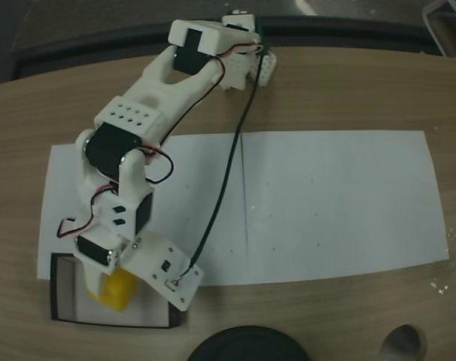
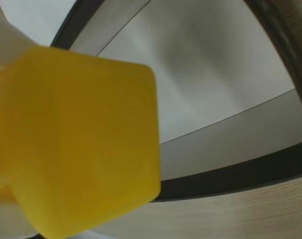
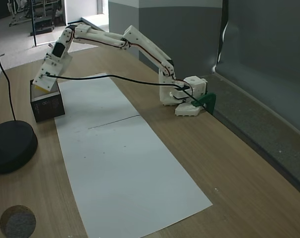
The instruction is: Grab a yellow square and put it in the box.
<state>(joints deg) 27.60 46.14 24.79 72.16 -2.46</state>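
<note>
Filling the left half of the wrist view, the yellow square (image 2: 76,144) sits right in front of the lens, being released by the end effector (image 2: 4,99), whose white finger shows behind its upper left corner. Behind the block lies the box (image 2: 230,177), its pale bottom crossed by thin dark lines and its black wall curving along the lower right, with wood-grain table (image 2: 240,219) beyond it. In a fixed view from above, the white arm (image 1: 138,120) reaches from its base at the table's far edge down across the white paper sheets (image 1: 333,203), and the end effector (image 1: 111,289) is releasing the yellow square (image 1: 117,289) over the box (image 1: 62,297), which stands at the paper's lower left corner. A black cable (image 1: 228,180) runs along the arm. In a fixed view from the side, the block (image 3: 39,87) hangs just at the box's (image 3: 47,106) top rim, and a round black base (image 3: 11,146) rests on the table (image 3: 229,163) nearby.
</note>
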